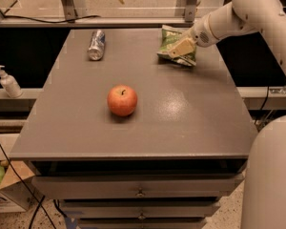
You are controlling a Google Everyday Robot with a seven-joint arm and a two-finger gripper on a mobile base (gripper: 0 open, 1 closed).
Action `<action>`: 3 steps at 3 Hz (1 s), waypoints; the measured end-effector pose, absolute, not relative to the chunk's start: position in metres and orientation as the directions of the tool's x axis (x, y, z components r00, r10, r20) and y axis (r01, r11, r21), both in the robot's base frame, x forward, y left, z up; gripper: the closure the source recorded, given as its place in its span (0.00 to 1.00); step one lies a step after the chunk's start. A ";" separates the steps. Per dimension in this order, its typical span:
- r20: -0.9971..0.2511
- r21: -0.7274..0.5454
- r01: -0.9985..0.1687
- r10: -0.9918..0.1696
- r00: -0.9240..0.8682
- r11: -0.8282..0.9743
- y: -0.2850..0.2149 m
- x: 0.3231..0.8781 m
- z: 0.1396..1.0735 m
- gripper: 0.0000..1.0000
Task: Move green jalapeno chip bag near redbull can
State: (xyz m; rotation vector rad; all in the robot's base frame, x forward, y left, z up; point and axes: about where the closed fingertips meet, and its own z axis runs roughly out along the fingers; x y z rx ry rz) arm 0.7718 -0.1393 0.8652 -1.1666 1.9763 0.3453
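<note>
1. Clearly at work on the far right of the grey table [190, 113], the robot's gripper [175, 52] rests on the green jalapeno chip bag [168, 36]. Its pale fingers [182, 46] are still closing on the crinkled foil, not yet pinching the bag.
2. The bag lies directly under the gripper, with its long axis running roughly away from the camera and a little askew.
3. The redbull can [96, 44] lies on its side well apart from the gripper, off to the gripper's left along the same far strip of table. The can's long axis also points away from the camera.
4. A red apple [122, 100] sits nearer the camera than the gripper and to its left, off the straight line between bag and can.
5. Judged from this, the coming move is a sideways carry leftward, setting the bag down just beside the can without nudging it, since a can on its side could roll.
</note>
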 end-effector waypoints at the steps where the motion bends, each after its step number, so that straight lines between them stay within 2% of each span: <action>1: -0.761 -0.162 -0.850 -0.612 -0.215 0.501 -0.126 0.770 0.874 0.65; 2: -0.762 -0.145 -0.869 -0.614 -0.208 0.473 -0.117 0.765 0.868 0.88; 3: -0.754 -0.122 -0.883 -0.621 -0.215 0.453 -0.111 0.758 0.854 1.00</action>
